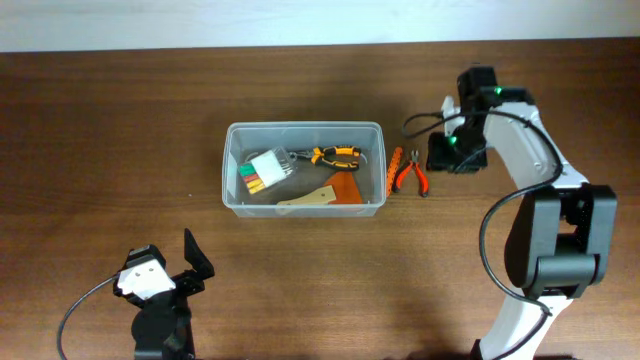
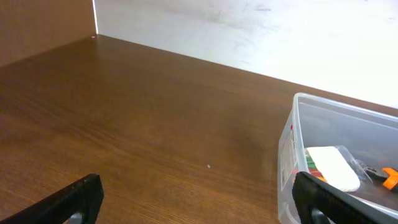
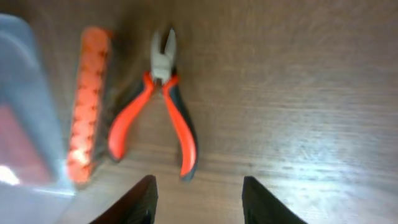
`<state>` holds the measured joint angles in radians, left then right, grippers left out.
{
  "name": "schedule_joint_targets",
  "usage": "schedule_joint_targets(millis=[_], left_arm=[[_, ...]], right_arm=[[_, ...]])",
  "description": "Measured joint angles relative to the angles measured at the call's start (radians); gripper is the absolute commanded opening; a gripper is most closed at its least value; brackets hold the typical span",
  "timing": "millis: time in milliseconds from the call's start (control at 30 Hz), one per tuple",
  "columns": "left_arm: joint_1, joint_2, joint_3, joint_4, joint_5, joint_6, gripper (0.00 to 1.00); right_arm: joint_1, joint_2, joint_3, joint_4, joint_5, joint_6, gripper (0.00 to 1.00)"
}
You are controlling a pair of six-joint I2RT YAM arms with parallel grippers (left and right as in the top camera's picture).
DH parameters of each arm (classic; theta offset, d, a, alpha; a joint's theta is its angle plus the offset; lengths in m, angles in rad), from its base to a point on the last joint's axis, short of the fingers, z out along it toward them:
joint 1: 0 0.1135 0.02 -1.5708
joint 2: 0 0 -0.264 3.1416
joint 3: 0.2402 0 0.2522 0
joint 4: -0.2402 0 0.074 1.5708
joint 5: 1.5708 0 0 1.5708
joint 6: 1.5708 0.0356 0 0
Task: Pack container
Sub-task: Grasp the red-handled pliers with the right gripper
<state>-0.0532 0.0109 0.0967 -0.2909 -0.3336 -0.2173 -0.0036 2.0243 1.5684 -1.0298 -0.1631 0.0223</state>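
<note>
The clear plastic container [image 1: 228,160] stands mid-table and holds yellow-handled pliers [image 1: 336,155], a bag of coloured bits [image 1: 266,170] and a wooden-handled orange tool [image 1: 325,192]. Its corner shows in the left wrist view [image 2: 292,155]. Red-handled cutters [image 1: 412,175] and an orange tool [image 1: 394,167] lie on the table just right of it. They also show in the right wrist view: cutters [image 3: 161,106], orange tool [image 3: 87,112]. My right gripper [image 3: 199,202] is open and empty, just short of the cutters' handles. My left gripper [image 2: 199,205] is open and empty, raised at the front left.
A pale wall [image 2: 261,31] runs along the table's far edge. The right arm's black cable [image 1: 420,124] loops above the cutters. Bare wood [image 1: 120,140] lies left of the container.
</note>
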Motion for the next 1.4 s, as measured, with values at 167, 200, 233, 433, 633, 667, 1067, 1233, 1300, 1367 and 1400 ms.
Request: schedule_joint_targets(millis=[167,200,233,433,633,667,1067,1233,1300,1367,1400], left_arm=[[0.0,0.0,0.0,0.0,0.0,0.0,0.99],[0.0,0.0,0.0,0.0,0.0,0.0,0.99],[0.0,0.0,0.0,0.0,0.0,0.0,0.99],[0.0,0.0,0.0,0.0,0.0,0.0,0.99],[0.0,0.0,0.0,0.0,0.0,0.0,0.99],[0.0,0.0,0.0,0.0,0.0,0.0,0.99],[0.0,0.0,0.0,0.0,0.0,0.0,0.99],[0.0,0.0,0.0,0.0,0.0,0.0,0.99],[0.0,0.0,0.0,0.0,0.0,0.0,0.99],[0.0,0.0,0.0,0.0,0.0,0.0,0.99],[0.0,0.0,0.0,0.0,0.0,0.0,0.99]], right_arm=[[0.0,0.0,-0.105,0.116,0.001,0.002,0.4],[0.0,0.0,-0.119,0.13,0.001,0.002,0.4],[0.0,0.0,-0.135,0.143,0.002,0.002,0.41],[0.014,0.0,-0.166,0.164,0.005,0.003,0.44],[0.032,0.0,-0.166,0.187,0.008,0.004,0.4],[0.032,0.0,-0.166,0.197,0.012,0.003,0.4],[0.032,0.04,-0.163,0.232,0.032,0.005,0.28],[0.032,0.043,-0.162,0.231,0.039,0.005,0.18],[0.032,0.043,-0.162,0.232,0.039,0.005,0.13],[0.034,0.043,-0.162,0.23,0.041,0.006,0.08],[0.038,0.043,-0.162,0.227,0.044,0.005,0.04]])
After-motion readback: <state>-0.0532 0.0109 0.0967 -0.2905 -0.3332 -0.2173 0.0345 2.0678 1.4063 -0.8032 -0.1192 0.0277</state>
